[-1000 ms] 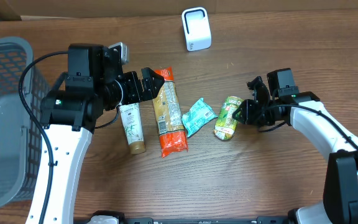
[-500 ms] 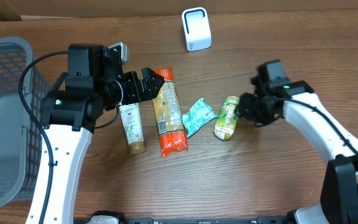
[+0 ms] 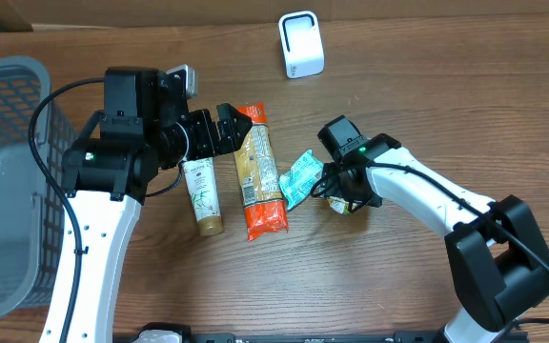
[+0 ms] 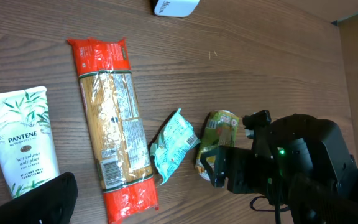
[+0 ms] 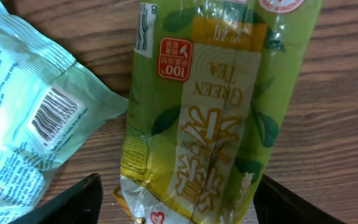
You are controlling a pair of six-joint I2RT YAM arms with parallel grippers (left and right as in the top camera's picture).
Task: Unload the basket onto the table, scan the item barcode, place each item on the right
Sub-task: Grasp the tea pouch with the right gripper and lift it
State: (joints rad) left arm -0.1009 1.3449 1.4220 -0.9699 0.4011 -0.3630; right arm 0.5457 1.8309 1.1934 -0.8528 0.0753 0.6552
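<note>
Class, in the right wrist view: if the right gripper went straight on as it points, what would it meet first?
The green tea packet, lying on the table straight ahead of the right gripper, between its open jaws. How far off it is cannot be told.

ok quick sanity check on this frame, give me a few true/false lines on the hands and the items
1. The right hand straddles the green tea packet, fingers apart on either side. True.
2. The teal packet lies with its barcode facing up. True.
3. The Pantene tube is in the basket. False: it lies on the table, beside the pasta pack.
4. The left hand is gripping the pasta pack. False: it is open and holds nothing.
</note>
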